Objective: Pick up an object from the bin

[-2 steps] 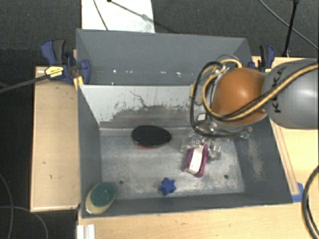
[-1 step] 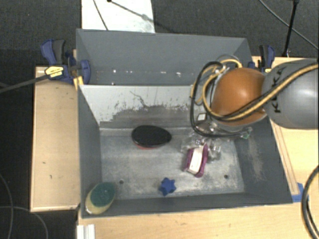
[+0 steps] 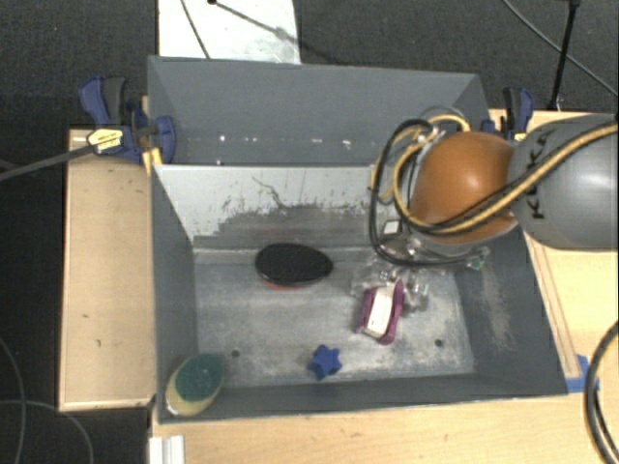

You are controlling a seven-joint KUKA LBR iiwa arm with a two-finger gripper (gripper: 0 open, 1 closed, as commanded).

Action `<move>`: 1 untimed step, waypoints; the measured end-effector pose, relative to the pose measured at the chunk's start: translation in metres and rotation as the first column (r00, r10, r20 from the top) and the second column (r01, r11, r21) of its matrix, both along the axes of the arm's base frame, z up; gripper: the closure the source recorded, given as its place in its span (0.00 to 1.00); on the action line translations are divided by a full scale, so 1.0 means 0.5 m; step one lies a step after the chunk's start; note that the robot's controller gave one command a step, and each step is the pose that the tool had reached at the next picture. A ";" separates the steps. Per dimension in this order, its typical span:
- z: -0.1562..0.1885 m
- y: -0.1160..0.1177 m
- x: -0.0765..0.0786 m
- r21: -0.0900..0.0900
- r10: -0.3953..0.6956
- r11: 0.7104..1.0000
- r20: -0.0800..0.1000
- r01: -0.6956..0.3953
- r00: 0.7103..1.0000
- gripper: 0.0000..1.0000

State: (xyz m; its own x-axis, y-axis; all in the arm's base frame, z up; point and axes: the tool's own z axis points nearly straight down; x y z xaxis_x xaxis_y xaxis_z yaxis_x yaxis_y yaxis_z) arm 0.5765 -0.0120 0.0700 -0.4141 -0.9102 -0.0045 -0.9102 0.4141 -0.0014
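Note:
A small purple and white object (image 3: 380,315) lies tilted on the bin floor, right of the middle. My gripper (image 3: 404,286) is low in the bin, right above its upper end and touching or almost touching it. A small blue star-shaped piece (image 3: 326,361) lies near the front wall, to the left of and below the purple object. A flat black oval thing (image 3: 293,264) rests towards the back, left of the gripper.
A round green and yellow sponge-like disc (image 3: 196,383) sits in the front left corner. The arm comes in over the bin's right wall, and its orange dome and cables hang above the gripper.

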 end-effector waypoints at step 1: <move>0.000 0.000 0.000 0.000 -0.002 1.000 0.000 0.002 1.000 1.00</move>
